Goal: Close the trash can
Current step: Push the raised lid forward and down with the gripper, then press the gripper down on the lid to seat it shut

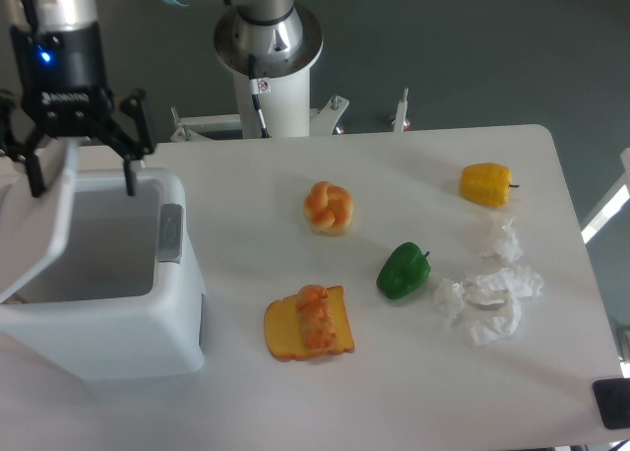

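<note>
The trash can (108, 323) is a big white boxy bin at the table's left edge, with a grey latch (170, 232) on its right rim. Its inside shows, so it stands partly open. The white lid (41, 225) is hinged on the left and leans inward over the opening. My gripper (83, 181) hangs over the can's back left corner, open, with its black fingers (129, 175) spread wide. The lid's upper edge lies between the fingers, close to the left one. I cannot tell whether it touches.
To the right of the can lie a toast slice with topping (307, 323), a bun (329, 207), a green pepper (403, 270), a yellow pepper (486, 184) and crumpled tissues (489, 298). The arm's base (268, 47) stands behind the table.
</note>
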`<state>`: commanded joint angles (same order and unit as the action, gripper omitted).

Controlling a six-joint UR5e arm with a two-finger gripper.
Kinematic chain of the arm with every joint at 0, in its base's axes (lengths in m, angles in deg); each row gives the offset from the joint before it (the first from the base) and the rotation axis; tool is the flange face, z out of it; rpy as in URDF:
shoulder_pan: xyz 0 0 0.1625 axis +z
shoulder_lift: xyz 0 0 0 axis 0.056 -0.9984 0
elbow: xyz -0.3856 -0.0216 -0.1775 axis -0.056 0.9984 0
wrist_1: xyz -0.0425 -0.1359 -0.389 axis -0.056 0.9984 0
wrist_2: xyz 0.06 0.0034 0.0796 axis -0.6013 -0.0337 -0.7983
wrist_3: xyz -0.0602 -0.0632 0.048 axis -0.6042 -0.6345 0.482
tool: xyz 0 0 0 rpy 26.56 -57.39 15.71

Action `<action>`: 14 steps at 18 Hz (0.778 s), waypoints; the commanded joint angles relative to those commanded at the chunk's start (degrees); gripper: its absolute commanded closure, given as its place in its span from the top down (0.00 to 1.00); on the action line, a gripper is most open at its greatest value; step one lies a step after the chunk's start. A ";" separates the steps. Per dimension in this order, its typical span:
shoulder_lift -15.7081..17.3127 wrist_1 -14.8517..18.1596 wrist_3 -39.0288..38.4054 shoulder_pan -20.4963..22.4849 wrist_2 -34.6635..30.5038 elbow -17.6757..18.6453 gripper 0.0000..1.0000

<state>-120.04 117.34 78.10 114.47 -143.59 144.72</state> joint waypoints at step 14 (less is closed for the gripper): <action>-1.23 0.09 1.06 2.11 -1.05 1.85 1.00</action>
<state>-121.27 117.43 79.16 116.58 -144.65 146.57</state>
